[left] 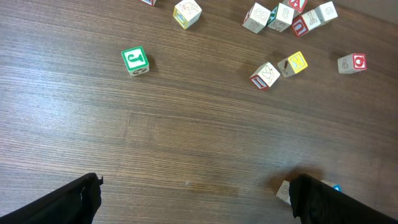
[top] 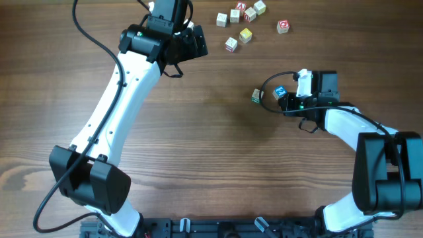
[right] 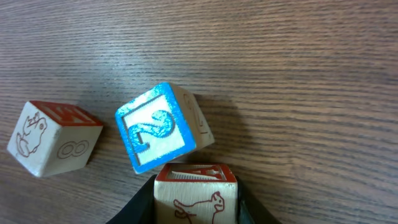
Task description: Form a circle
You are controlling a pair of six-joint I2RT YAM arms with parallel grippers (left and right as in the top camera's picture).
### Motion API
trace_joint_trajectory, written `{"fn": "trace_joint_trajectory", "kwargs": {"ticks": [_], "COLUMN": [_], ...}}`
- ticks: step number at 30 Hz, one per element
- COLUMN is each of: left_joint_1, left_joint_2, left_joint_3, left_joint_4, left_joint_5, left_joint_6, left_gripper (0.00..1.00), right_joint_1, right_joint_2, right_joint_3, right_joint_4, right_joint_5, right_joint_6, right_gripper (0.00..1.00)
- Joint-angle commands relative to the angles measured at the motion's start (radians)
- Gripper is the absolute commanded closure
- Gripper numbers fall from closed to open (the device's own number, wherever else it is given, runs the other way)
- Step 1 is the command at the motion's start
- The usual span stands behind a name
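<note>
step: likely placing | right gripper grasping red-printed pale wooden cube just beside blue-faced wooden cube | left gripper released | next: seat it, let go

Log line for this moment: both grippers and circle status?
left gripper: open, empty | right gripper: shut on cube, beside blue cube | circle: not formed

We see a wooden desk filling every view; its top is a warm mid-brown, with fine darker grain running left to right in the overhead view; broader, wavier figuring shows toward the lower left corner there; the surface looks matte and smooth, and close up the grain reads as thin parallel streaks; the light falls soft and even, leaving only short, blurred shadows on the wood; along the near edge runs a black rail.
</note>
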Motion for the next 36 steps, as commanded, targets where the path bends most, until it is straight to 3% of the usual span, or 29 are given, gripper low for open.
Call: {"fn": "trace_joint_trajectory", "kwargs": {"ticks": [1, 8, 13, 17, 24, 29, 36], "left_joint_1": [-0.005, -0.005, -0.005, -0.005, -0.005, -0.005, -0.005], "left_joint_2": [0.009, 0.009, 0.009, 0.009, 0.009, 0.009, 0.009], "left_joint_3": [0.003, 0.003, 0.003, 0.003, 0.003, 0.003, 0.003], "left_joint_4": [0.003, 0.003, 0.003, 0.003, 0.003, 0.003, 0.003], "left_joint_5": [0.005, 0.005, 0.005, 0.005, 0.005, 0.005, 0.005], "left_joint_6": [-0.010, -0.010, -0.010, -0.010, -0.009, -0.010, -0.010], "left_gripper": [0.00, 0.00, 0.00, 0.00, 0.00, 0.00, 0.00], "right_joint_1": [0.002, 0.002, 0.002, 0.002, 0.002, 0.002, 0.002], "right_joint_2": [0.016, 0.016, 0.016, 0.016, 0.016, 0.016, -0.017], "right_joint_3": [-0.008, -0.007, 0.002, 0.002, 0.002, 0.008, 0.030], "right_joint_4": [-0.023, -0.098, -0.026, -0.019, -0.026, -0.026, -0.031], "right_joint_5": [0.011, 0.309, 0.319, 0.259, 0.180, 0.180, 0.180], "right_joint_6": [0.015, 0.004, -0.269, -0.333, -0.337, -0.323, -0.300], "right_gripper": [0.95, 0.92, 0.87, 0.83, 0.74, 0.61, 0.58]}}
